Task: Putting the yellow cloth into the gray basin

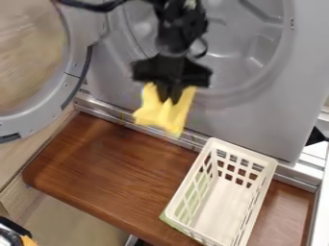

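At the nearest left corner sits a dark and silvery object [9, 235] with an orange-yellow patch on it, cut off so that I cannot tell what it is. Just beyond comes the brown wooden desk [116, 168], its grain running lengthwise and its left corner rounded. On the right part of the desk stands a cream-white basket [271, 168], set at a slant, with rows of squarish holes in its walls; green shows through its left side and at its nearest left corner. A pale wooden surface [22, 153] lies left of the desk.

Along the desk's far edge runs a silvery rail [99, 111]. In front of the gray panel [283, 113] behind it, left of the basket and higher up, hangs the yellow cloth [160, 114], its lower tip overlapping the rail in view; whether they touch I cannot tell. The black end effector [170, 97] points down from the top, its fingers close together and pinching the upper middle of the cloth, which spreads out to both sides of them.

Farther back, the gray basin [221, 65] is a round hollow in the panel, partly behind the arm. A round door [29, 115] with a gray rim and a see-through middle stands open at the left.
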Available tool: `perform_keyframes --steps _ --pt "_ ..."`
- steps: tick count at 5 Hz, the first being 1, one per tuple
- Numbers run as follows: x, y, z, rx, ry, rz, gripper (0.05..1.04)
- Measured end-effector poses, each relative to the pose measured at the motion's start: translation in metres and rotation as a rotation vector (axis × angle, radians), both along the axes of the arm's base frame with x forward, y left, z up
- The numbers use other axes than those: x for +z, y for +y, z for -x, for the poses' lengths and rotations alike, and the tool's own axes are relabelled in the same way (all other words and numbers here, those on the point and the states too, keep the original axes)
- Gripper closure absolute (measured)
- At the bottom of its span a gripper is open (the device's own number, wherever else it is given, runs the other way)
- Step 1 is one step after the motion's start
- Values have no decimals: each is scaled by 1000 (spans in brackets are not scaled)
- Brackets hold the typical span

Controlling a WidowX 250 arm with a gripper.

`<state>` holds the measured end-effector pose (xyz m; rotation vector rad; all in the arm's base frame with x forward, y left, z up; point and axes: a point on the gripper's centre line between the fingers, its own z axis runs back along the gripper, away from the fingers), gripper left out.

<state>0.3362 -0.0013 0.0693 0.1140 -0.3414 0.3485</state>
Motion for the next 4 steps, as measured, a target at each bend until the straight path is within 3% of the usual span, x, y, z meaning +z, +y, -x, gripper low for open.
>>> perform_keyframes --steps 1,2,3,4 --pt "7 -2 -29 -45 -38 -13 999" --pt "22 0 -57 -76 -66 -68 999" --pt "20 0 -78 -102 -81 -102 999" --pt "21 6 -82 -112 -97 -148 999"
